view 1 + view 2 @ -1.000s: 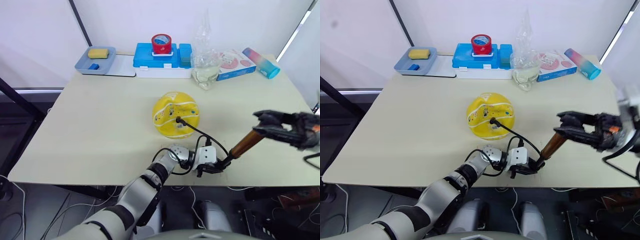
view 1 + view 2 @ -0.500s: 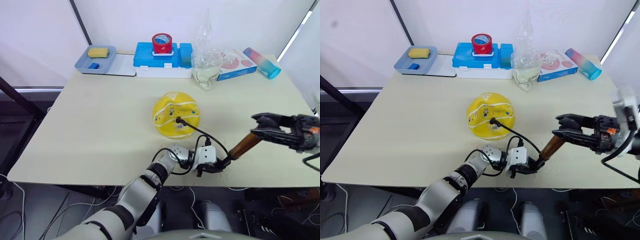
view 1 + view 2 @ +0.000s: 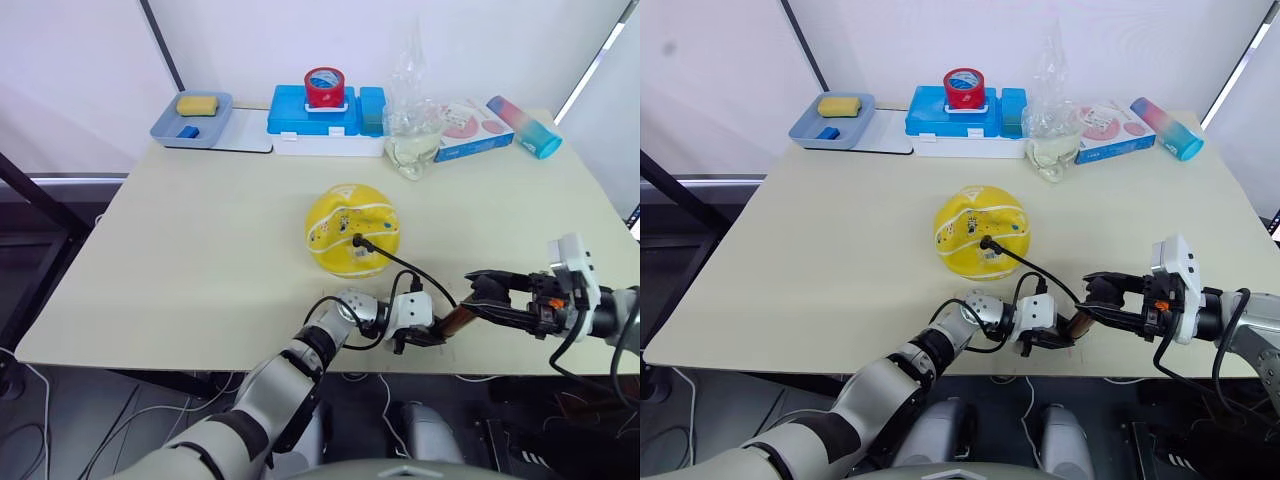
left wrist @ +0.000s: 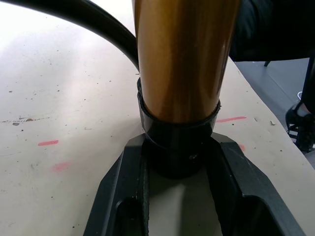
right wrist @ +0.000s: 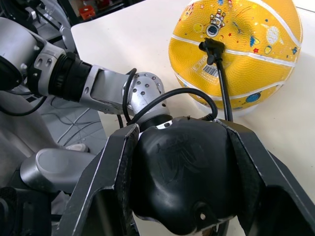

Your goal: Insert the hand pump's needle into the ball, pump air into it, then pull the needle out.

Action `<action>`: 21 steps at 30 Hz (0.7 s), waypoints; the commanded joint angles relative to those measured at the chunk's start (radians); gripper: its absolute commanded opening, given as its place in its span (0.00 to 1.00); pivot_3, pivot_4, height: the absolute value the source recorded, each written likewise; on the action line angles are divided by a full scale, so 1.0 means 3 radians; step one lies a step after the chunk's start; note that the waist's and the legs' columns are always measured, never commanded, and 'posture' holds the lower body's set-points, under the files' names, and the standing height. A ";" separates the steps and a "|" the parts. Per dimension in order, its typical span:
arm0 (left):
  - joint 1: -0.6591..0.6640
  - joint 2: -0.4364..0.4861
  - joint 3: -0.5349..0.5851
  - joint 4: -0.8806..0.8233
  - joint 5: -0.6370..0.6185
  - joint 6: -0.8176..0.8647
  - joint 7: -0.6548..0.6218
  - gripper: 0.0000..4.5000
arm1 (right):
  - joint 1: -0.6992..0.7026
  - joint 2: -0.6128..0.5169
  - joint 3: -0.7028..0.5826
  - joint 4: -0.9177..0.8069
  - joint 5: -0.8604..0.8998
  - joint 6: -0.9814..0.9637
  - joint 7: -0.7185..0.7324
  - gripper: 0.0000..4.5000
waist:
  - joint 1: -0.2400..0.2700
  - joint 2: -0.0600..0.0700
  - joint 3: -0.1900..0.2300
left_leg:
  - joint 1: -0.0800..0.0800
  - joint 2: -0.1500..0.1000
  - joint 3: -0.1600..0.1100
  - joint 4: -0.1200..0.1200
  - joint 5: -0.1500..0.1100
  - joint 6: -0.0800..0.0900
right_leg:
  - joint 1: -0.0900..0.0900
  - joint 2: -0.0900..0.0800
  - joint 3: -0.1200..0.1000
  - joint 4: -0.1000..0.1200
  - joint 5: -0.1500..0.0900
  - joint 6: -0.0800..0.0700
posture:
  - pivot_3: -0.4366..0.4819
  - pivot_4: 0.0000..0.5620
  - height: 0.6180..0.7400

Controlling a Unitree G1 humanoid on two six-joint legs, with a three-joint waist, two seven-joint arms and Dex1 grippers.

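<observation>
Nearest me, at the near edge of the surface (image 3: 180, 260), my left gripper (image 3: 428, 334) has its fingers (image 4: 120, 196) clamped on the black base cap of the hand pump (image 3: 455, 322), pinning it down. Just right of that, my right gripper (image 3: 490, 295) has its fingers (image 5: 106, 172) wrapped around the pump's black handle, which sits pushed down close to the gold barrel, so I judge I'm at the bottom of a stroke. The hose (image 3: 400, 265) runs from the base away to the ball (image 3: 351, 229) at mid-surface, and the needle (image 5: 210, 49) fitting sits seated in it. So insertion is done and pumping is under way. The ball looks a little flattened along its upper left, so I reckon more strokes remain, then pulling the needle out.
</observation>
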 commanded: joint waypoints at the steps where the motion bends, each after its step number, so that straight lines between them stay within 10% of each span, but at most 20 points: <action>1: 0.0118 0.0078 -0.0108 0.0155 0.0155 0.0059 -0.0047 0.26 | -0.0143 -0.0093 -0.0378 -0.0066 0.0353 0.0152 0.0015 0.43 | 0.0000 0.0002 0.0001 | 0.0000 0.0000 0.0000 0.0000 0.0000 0.0000 | 0.0000 0.0000 0.0000 0.0000 0.0000 0.0000 | 0.48 0.27 1.00; 13: 0.0095 0.0056 -0.0113 0.0173 0.0163 0.0077 -0.0042 0.26 | -0.0719 -0.0711 -0.1302 0.0248 0.1417 0.0987 -0.0098 0.43 | 0.0000 0.0001 0.0002 | -0.0001 0.0000 0.0000 0.0000 0.0000 0.0000 | -0.0001 -0.0002 0.0000 0.0000 0.0006 -0.0011 | 0.48 0.27 1.00; 21: 0.0071 0.0031 -0.0115 0.0192 0.0172 0.0086 -0.0016 0.26 | -0.0609 -0.0749 -0.1148 0.0107 0.1355 0.1157 -0.0064 0.43 | 0.0001 0.0002 0.0002 | -0.0004 -0.0001 0.0000 -0.0001 0.0000 0.0000 | -0.0003 -0.0004 0.0000 -0.0001 0.0007 -0.0012 | 0.48 0.27 1.00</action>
